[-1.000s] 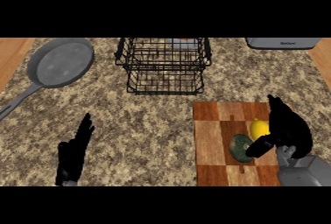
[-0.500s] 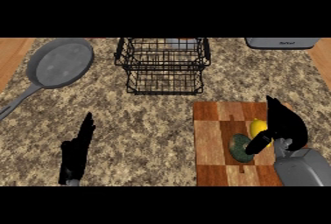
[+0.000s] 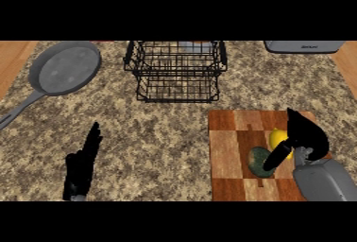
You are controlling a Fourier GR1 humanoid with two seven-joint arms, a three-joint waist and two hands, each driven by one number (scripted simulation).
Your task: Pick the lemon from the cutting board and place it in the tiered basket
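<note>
So the granite-look counter has a big open patch right in the middle, between the cutting board at lower right and the left hand at lower left. That stretch runs all the way up to the black wire tiered basket, which sits at the top centre with its front edge facing the open area. Nothing stands between board and basket.

Wood shows along the far left and far right edges of the view. A grey frying pan sits top left, handle trailing down toward the left edge, well apart from the basket. A grey appliance is cut off at the top right corner.

The lemon is on the right part of the checkered board, bright yellow, smooth, only partly visible because the right hand covers its right side. Fingers are fairly straight beside the right side of it and the thumb comes down on the near side, so the hand isn't yet closed around the lemon, which looks like it's on the board. Just beside it, to the lower left, lies a dark green avocado, with the thumb crossing its edge.

The left hand rests flat-ish near the lower edge, fingers straight and pointing up.
</note>
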